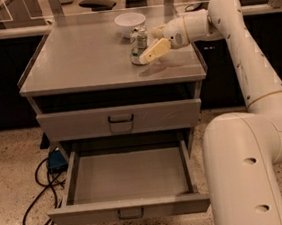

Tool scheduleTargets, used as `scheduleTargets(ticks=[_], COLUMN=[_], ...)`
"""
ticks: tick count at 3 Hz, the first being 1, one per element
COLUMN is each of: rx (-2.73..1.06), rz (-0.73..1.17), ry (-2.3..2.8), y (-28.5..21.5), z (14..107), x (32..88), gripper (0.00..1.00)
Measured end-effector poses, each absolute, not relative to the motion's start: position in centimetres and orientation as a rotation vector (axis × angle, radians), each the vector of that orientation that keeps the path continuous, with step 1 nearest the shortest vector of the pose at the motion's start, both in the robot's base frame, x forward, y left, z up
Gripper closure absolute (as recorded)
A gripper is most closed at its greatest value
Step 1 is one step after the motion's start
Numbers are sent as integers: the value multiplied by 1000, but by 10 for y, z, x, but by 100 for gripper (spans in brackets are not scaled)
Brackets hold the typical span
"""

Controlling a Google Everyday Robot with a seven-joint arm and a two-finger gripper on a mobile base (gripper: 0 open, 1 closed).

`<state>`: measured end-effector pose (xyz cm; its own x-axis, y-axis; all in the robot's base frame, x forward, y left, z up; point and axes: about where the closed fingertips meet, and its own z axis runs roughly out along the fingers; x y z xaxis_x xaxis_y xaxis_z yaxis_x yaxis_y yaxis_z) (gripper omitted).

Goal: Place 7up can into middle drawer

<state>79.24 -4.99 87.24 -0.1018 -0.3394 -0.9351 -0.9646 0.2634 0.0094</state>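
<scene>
Nearest on the right stands the robot's pale rounded body, filling the lower right corner. Left of it, the middle drawer is pulled well out toward the near side. Its shallow grey tray shows bare, with low side walls and a small dark handle at the centre of the front panel. On the speckled floor to the left of the drawer lie looping black cables, and just beyond them is a small blue box. Above the open drawer, the top drawer is closed, showing only its flat front and handle. Farther back, on the grey counter, the 7up can stands upright right of centre and toward the near edge. The arm reaches in from the right, and the hand is at the can's right and near side, overlapping its base. Whether the hand clasps the can or not cannot be told. Beyond the can, with a clear gap between them, sits a white bowl at the far edge of the counter.
</scene>
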Motion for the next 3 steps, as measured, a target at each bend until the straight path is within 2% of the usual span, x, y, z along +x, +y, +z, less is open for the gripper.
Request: scheduleTargets(ticks=[2,3], rx=[-1172,-1246], rz=[828,893], ry=[1612,1607], y=[-47,-20], z=[877,860], x=[808,799], gripper=[0,0])
